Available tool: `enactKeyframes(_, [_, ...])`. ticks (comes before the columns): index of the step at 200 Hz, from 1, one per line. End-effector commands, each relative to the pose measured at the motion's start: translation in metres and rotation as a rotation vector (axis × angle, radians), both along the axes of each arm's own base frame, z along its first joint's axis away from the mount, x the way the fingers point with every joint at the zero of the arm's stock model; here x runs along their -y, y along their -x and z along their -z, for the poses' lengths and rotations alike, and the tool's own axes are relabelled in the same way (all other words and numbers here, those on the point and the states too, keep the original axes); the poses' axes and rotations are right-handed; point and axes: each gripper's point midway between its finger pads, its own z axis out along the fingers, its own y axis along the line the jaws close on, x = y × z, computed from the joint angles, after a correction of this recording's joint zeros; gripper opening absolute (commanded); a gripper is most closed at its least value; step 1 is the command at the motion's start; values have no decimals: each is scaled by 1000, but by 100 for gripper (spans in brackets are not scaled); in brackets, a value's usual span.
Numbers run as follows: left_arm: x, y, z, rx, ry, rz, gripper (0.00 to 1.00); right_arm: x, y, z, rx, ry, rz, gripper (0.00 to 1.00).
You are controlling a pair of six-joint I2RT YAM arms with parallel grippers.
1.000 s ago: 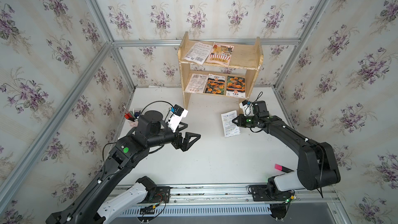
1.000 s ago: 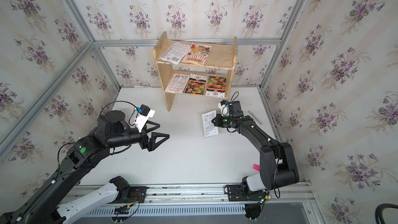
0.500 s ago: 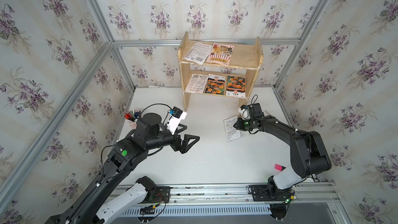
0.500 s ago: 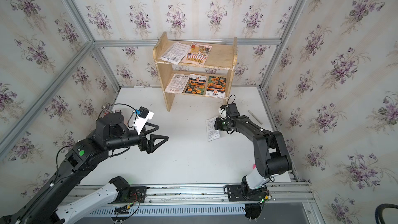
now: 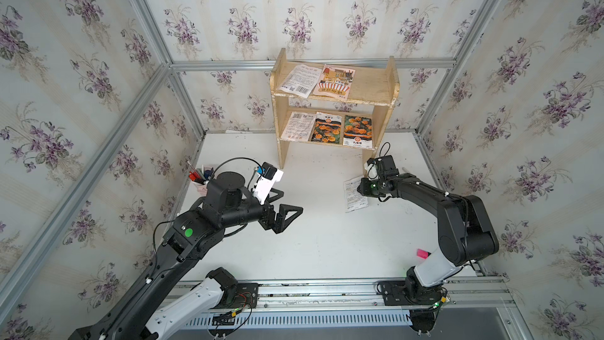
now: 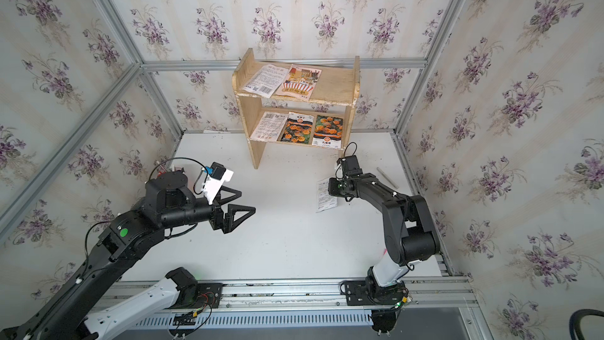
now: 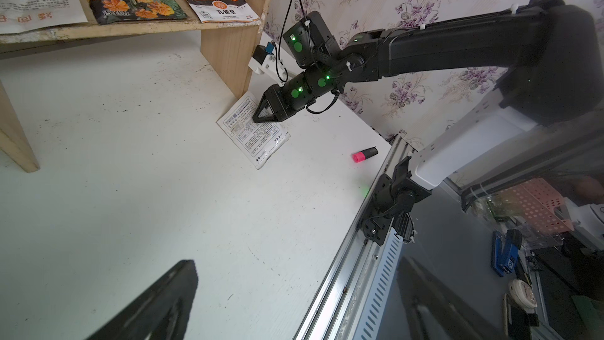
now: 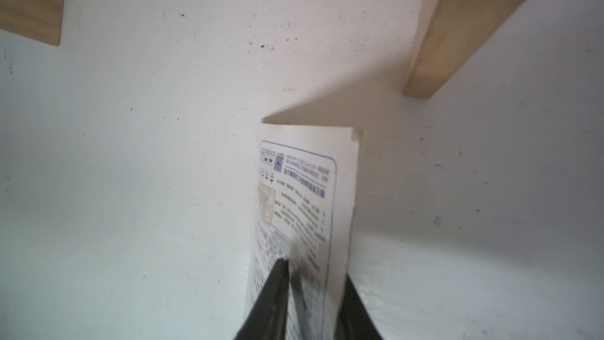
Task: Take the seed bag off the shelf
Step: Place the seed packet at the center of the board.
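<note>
seed bag point(image 5: 354, 196): on table point(image 5: 327, 243) before shelf point(image 5: 372, 88).
right claw point(image 5: 359, 188): we see it slightly parted astride seed bag.
left claw point(image 5: 293, 202): gaping, empty.

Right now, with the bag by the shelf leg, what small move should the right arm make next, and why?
Probably lift the right gripper straight up, clear of the bag. The bag lies tilted on the table, off the shelf, and the jaws stand parted over it, so nothing seems held; the shelf's leg is close, so up looks safer than sideways.
</note>
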Motion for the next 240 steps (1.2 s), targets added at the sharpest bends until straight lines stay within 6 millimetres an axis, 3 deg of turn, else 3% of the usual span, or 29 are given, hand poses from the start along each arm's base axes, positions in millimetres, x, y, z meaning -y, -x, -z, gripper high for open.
enactKeyframes(1, [4,0,-6,15,25,17,100,15,-2,-1,12,84,35,31])
enactKeyframes(45, [6,0,-8,14,33,24,100,34,-3,-7,50,162,99,35])
enactKeyframes(60, [6,-1,-8,14,33,21,99,19,1,-21,84,85,60,36])
enactKeyframes(80, [7,-3,-7,11,34,16,100,-20,11,-57,177,-126,-45,39])
enactKeyframes(98, [9,-6,-7,6,39,17,99,-38,21,-86,241,-224,-83,40])
enactKeyframes(135, [15,-13,-11,-2,53,15,99,-52,38,-136,352,-302,-99,41])
enactKeyframes(172, [23,-25,-25,-10,78,-4,99,-67,58,-183,444,-383,-162,47])
enactKeyframes(197, [26,-31,-29,-18,81,-7,99,-80,70,-226,525,-414,-206,51])
enactKeyframes(232, [25,-35,-29,-23,78,-37,99,-93,72,-289,650,-406,-223,55])
enactKeyframes(240, [24,-35,-28,-25,79,-40,100,-108,78,-304,667,-404,-258,56])
